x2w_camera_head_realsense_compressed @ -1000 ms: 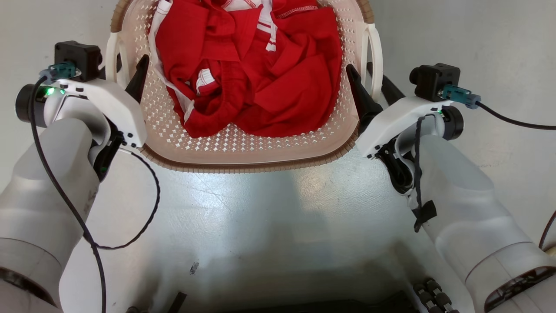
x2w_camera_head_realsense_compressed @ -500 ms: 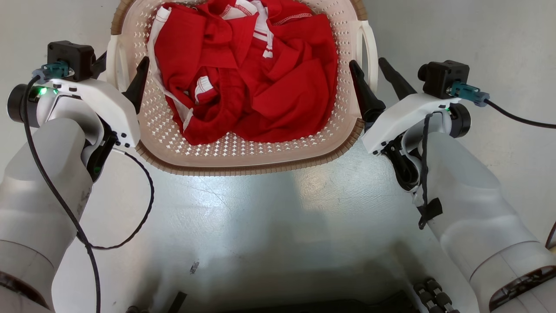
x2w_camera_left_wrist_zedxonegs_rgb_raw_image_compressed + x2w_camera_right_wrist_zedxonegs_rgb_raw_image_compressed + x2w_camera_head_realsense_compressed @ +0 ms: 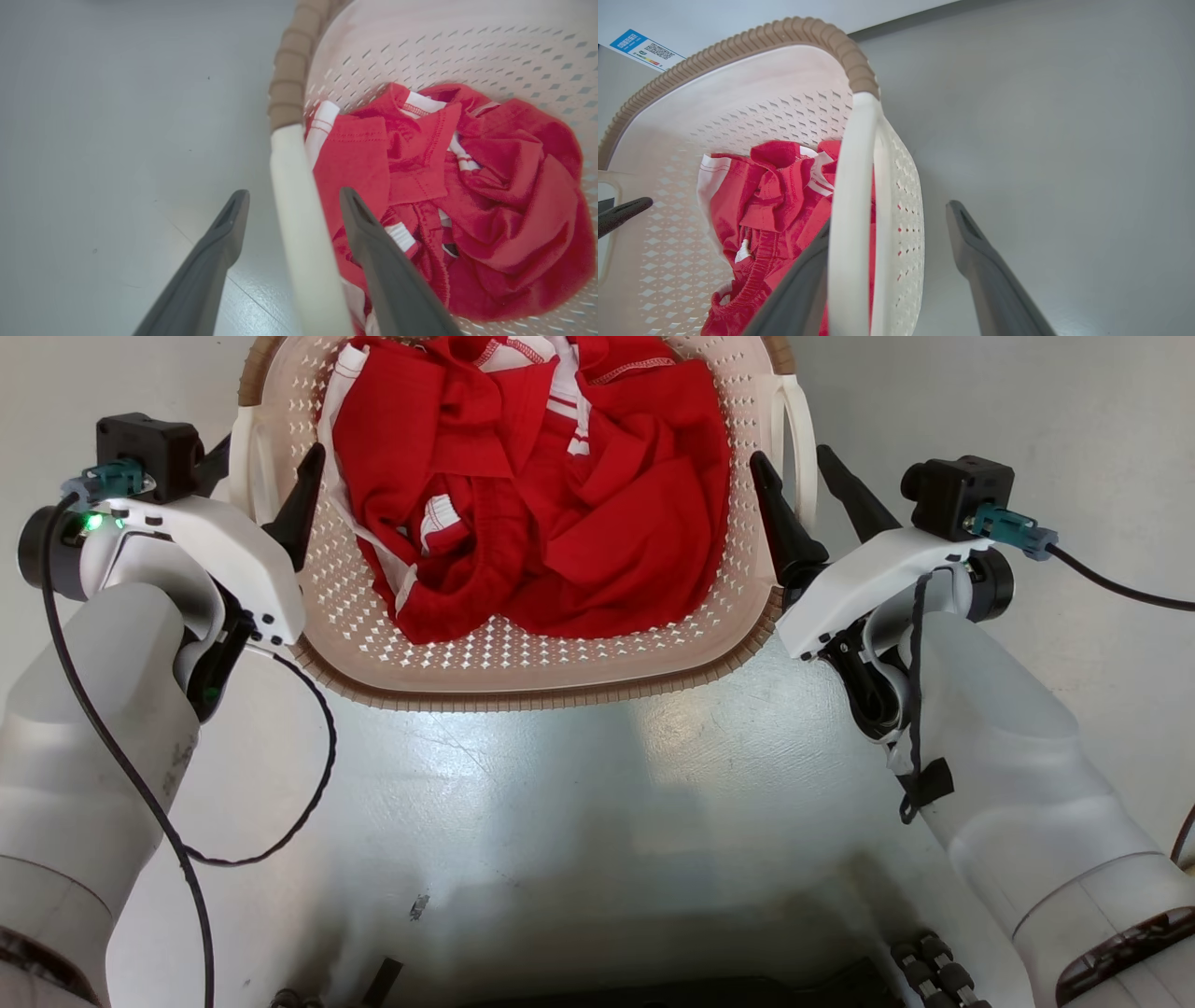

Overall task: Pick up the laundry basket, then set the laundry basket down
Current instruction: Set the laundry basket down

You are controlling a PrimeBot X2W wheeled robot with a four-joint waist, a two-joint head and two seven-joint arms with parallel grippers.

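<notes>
laundry basket [image 3: 523,658] on floor [image 3: 560,803] (clothes [image 3: 560,504] inside)

One laundry basket [image 3: 523,663] down there, two white handles [image 3: 245,467], left gripper [image 3: 269,453] plus right gripper [image 3: 789,455] makes two, and red garments [image 3: 560,523]: two, possibly more, all bunched up.

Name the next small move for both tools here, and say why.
Probably draw both straight back, clear of the white handles. The left tool and right tool have just opened, each straddling a handle without pinching it, and the laundry basket of red clothes appears to rest on the floor, so the set-down looks finished.
</notes>
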